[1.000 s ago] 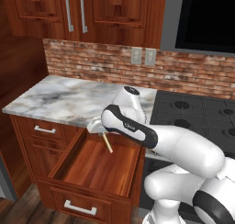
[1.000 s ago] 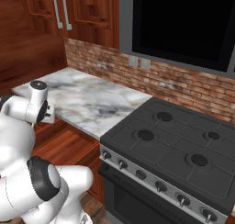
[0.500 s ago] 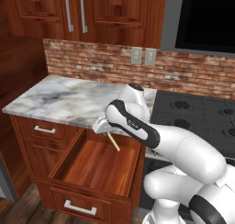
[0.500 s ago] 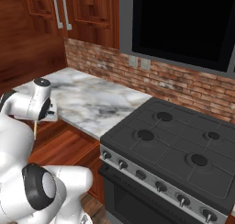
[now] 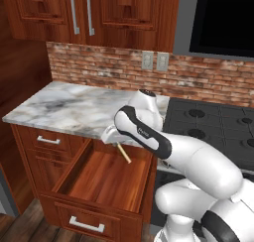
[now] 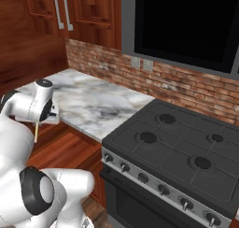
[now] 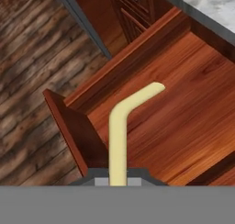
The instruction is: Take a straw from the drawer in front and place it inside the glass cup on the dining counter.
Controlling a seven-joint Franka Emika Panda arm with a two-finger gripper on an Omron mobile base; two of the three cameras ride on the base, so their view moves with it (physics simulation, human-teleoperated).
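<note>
Gripper [image 5: 113, 138], apparently closed on the bent straw [image 5: 123, 153], holds it clear above the open drawer [image 5: 104, 179] for carrying to the cup.

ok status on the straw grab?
Gripper shut on the straw, held above the open drawer. Straw hangs clear of the drawer floor. Worktop edge close beside the hand; nothing else in the way.

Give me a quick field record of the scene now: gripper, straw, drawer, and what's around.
gripper: above the open drawer, shut on the straw
straw: pale yellow, bent near its far end, lifted clear of the drawer floor
drawer: pulled open, bare wooden floor visible inside
marble worktop: just behind the drawer
stove: black, to the robot's right
</note>
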